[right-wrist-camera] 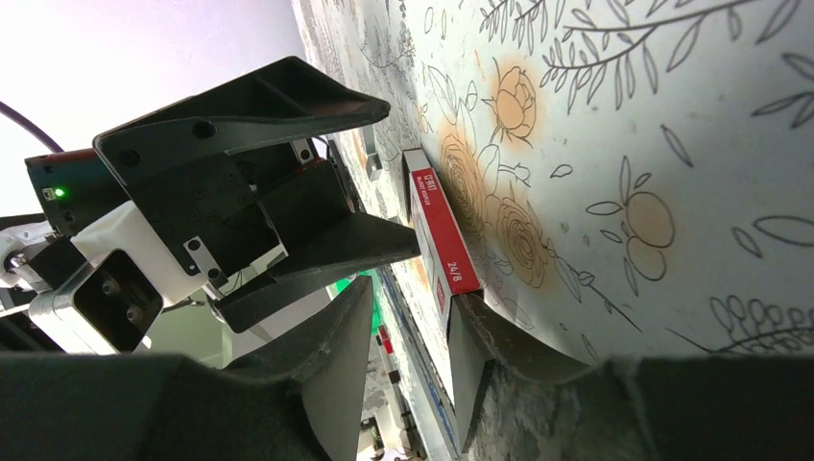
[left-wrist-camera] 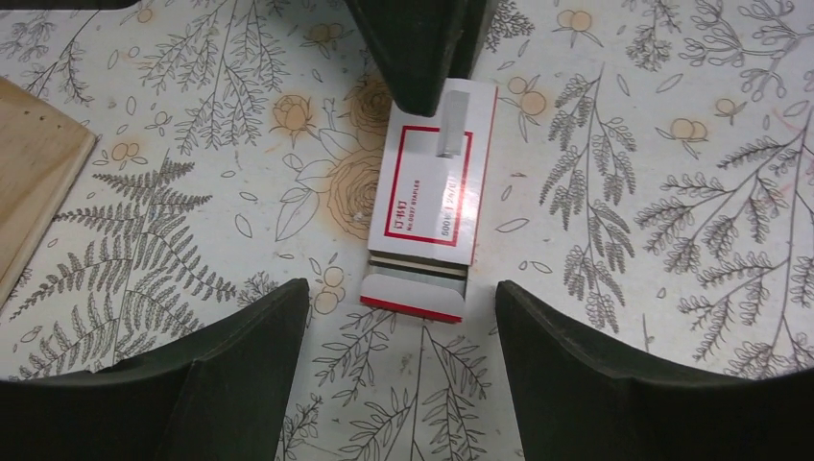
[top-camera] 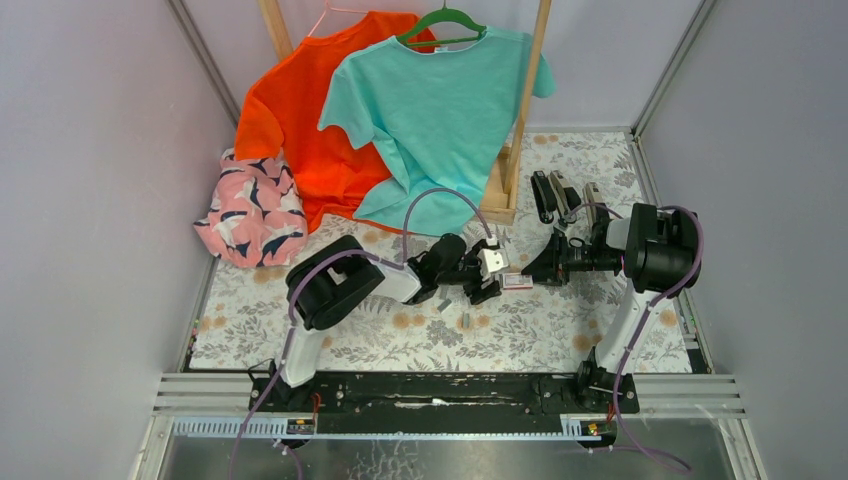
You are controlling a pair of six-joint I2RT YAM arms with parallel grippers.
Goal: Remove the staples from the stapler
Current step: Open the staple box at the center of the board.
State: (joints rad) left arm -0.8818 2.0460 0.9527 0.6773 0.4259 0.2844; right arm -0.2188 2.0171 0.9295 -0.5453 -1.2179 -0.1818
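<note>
The left gripper (left-wrist-camera: 403, 293) was held open over the floral mat (left-wrist-camera: 672, 240), its jaws either side of a white-and-red box (left-wrist-camera: 427, 192) whose drawer was slid partly out. The staples (left-wrist-camera: 452, 120), separate silvery strips, were seen on the mat near the left gripper, and the right gripper's jaws were parted. The staplers (top-camera: 543, 196) were set at the far right.

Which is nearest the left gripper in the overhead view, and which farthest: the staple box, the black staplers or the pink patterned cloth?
1. Staple box, just ahead of the left gripper.
2. Black staplers, back right.
3. Pink patterned cloth, far left.
</note>
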